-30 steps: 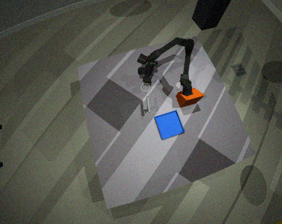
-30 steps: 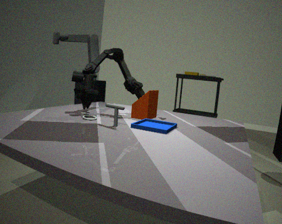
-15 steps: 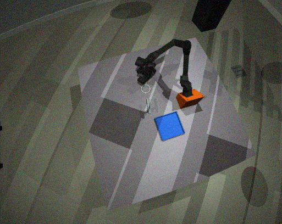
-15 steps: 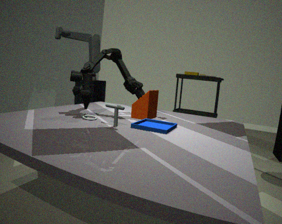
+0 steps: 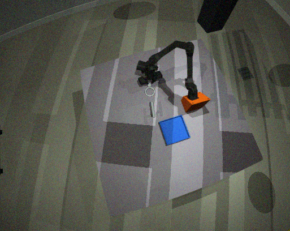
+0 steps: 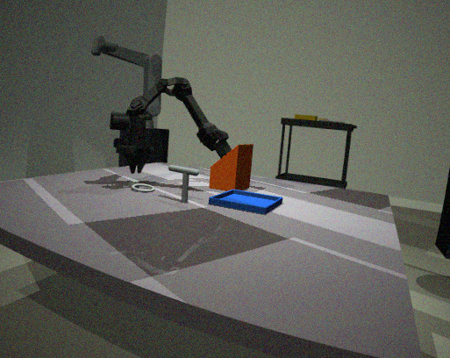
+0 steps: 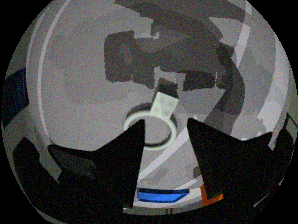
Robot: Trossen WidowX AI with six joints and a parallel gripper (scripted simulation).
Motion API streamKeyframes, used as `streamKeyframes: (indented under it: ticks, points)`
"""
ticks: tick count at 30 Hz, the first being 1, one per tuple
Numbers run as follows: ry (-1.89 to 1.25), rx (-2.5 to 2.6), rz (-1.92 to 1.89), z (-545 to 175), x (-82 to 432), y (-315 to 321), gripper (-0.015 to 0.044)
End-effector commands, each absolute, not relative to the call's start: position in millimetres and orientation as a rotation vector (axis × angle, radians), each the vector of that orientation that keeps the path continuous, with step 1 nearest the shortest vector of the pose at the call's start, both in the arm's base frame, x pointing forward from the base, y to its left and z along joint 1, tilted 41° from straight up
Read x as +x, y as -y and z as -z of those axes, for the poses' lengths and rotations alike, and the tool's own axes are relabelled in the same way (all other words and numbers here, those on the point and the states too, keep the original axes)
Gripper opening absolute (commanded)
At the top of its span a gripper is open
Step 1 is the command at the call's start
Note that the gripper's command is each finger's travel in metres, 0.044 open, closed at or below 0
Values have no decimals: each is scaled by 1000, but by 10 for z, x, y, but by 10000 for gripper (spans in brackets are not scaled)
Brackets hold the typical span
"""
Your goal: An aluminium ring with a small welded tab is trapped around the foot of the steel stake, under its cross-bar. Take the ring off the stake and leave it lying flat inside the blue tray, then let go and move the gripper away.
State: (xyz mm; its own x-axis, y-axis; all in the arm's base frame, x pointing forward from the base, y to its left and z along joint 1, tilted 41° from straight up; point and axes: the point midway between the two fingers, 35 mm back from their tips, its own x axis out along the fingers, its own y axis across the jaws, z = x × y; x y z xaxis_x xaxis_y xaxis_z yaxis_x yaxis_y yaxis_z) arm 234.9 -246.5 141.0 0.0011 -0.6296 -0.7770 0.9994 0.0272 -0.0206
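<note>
The ring (image 5: 145, 92) (image 6: 143, 191) (image 7: 174, 133) lies flat on the table, off the stake and apart from it. Its tab (image 5: 149, 84) (image 7: 165, 105) points toward the arm's wrist in the top view. The steel stake (image 6: 185, 189) stands upright between ring and tray, with nothing around its foot; its cross-bar (image 5: 152, 109) (image 6: 183, 170) is on top. The blue tray (image 5: 174, 130) (image 6: 238, 208) (image 7: 162, 196) is empty. My gripper (image 6: 136, 172) (image 7: 166, 123) is open and empty, pointing down above the table beside the ring. Its fingertips are hidden in the top view.
An orange wedge-shaped block (image 5: 195, 102) (image 6: 242, 168) stands at the arm's base, behind the tray in the exterior view. The stake's cross-bar stands higher than the tray walls. A dark shelf (image 6: 317, 125) stands beyond the table.
</note>
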Motion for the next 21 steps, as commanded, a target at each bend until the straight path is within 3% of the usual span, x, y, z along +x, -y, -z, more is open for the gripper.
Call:
streamKeyframes:
  ticks: [1,9,21]
  points:
    - [-635,737,1520,-1422,2373,2478,200]
    - [-445,874,1660,-1451,2395,2476,200]
    - [-441,877,1663,-1389,2394,2534,200]
